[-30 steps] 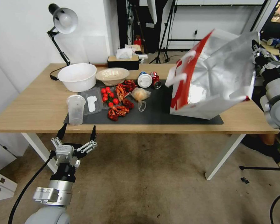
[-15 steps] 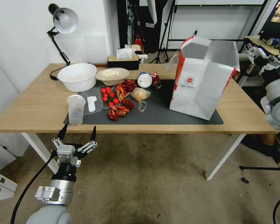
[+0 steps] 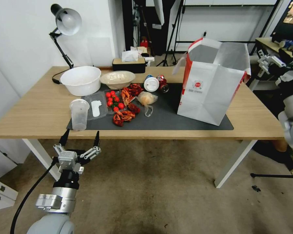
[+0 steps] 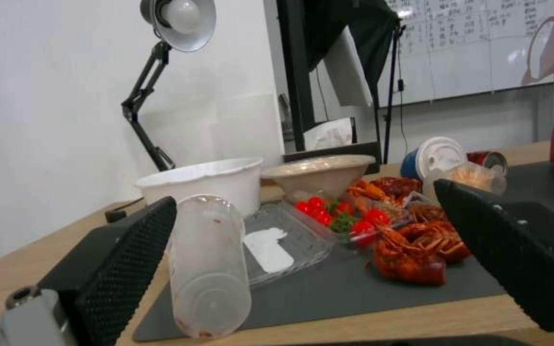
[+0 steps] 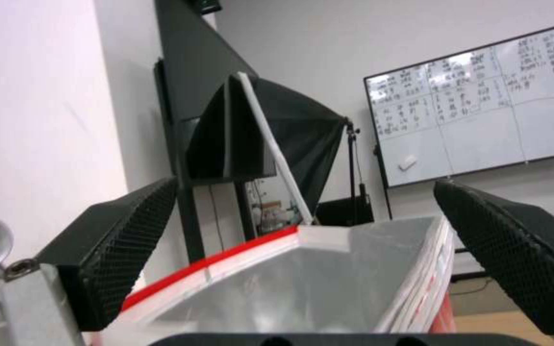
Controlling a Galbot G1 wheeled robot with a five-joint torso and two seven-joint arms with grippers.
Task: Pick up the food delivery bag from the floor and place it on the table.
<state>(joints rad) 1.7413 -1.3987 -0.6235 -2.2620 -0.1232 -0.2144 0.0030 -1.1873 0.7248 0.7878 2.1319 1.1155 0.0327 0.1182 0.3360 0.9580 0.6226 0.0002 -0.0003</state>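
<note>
Already, the food delivery bag (image 3: 211, 87) was seen standing upright on the table (image 3: 39, 110), at the right end of the dark grey mat (image 3: 166, 118), mouth up, nothing gripping it; the placing was judged done. The right gripper (image 3: 271, 62) was held just beside the bag's top edge, off to the right, pads spread wide with nothing between them, the foil-lined mouth showing below them in the right wrist view (image 5: 303, 283). The left gripper (image 3: 80, 138) was parked at about table-top height in front of the table edge, likewise spread and empty, probably kept clear of the work. The bag was boxy, creased white with red sides, shiny silver inside, with a small round red logo. A clear plastic cup (image 3: 79, 113), white bowl (image 3: 81, 80) and red crayfish (image 3: 123, 115) were left on or by the mat's left part, well apart from the bag.
</note>
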